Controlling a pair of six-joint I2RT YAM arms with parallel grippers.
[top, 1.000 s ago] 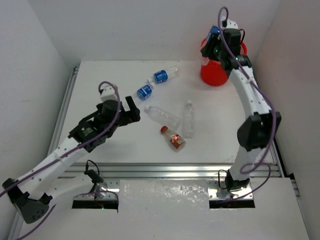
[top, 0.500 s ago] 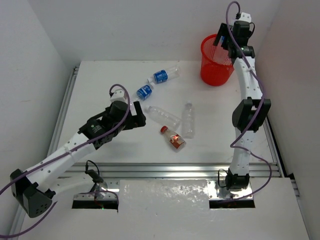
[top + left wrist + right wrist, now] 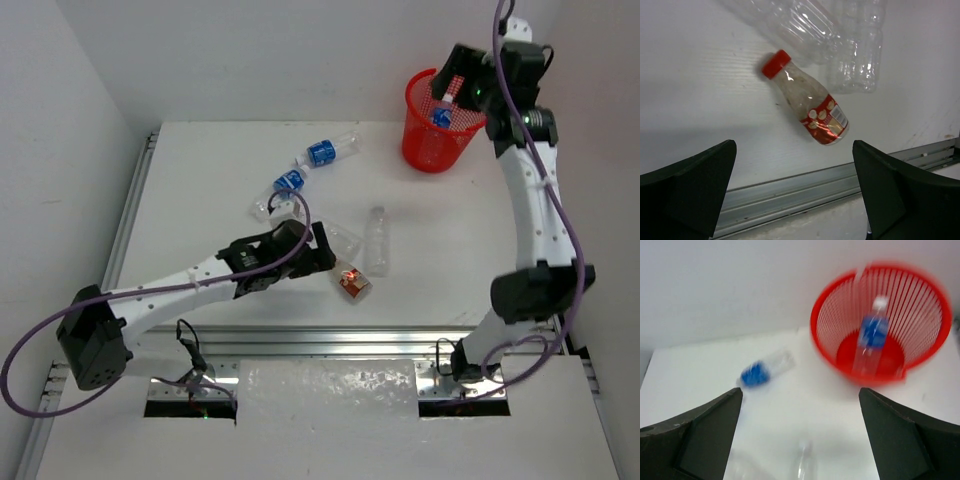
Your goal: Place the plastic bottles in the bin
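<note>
Just ahead of the left fingers, spread wide and empty, the red-capped bottle lies slantwise; right fingers released, far off over the bin

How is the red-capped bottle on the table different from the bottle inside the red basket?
The red-capped bottle has a red cap and a red label; the bottle in the basket has a blue label and a pale cap. The red-capped bottle lies on its side on the table; the bottle in the basket stands nearly upright inside the red basket. Both are clear plastic.
</note>
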